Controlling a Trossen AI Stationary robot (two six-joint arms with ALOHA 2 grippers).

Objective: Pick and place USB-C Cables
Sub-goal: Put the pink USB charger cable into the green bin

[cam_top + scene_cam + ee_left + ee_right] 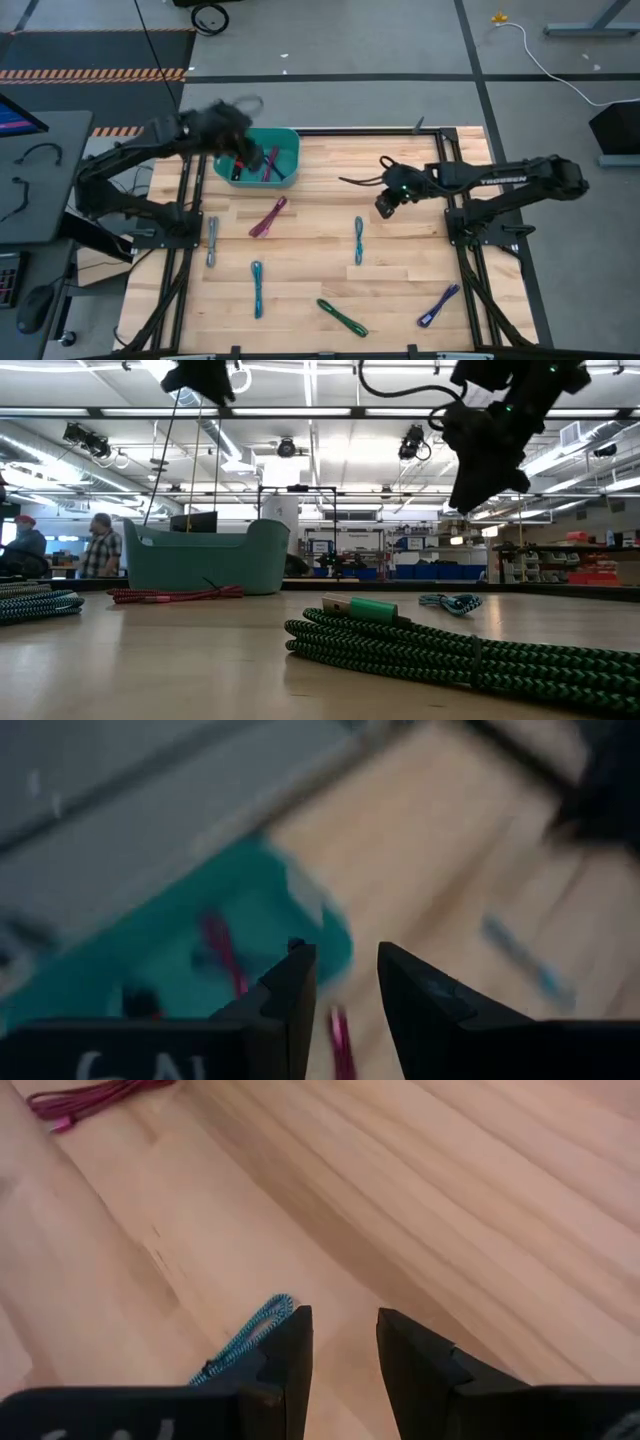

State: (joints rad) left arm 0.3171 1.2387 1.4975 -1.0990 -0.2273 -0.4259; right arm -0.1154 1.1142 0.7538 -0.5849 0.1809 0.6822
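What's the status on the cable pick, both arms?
Left end effector open, empty, above the teal bin. Right end effector open, empty, over the teal-blue cable. Six cables loose on the table; nothing blocking.

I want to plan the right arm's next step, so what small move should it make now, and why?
Probably lower the right hand toward the teal-blue cable just below it. The hand is open, holds nothing and hangs above the table; its wrist view shows that cable's looped end beside its fingers. The left hand is at the teal bin, so it is busy elsewhere.
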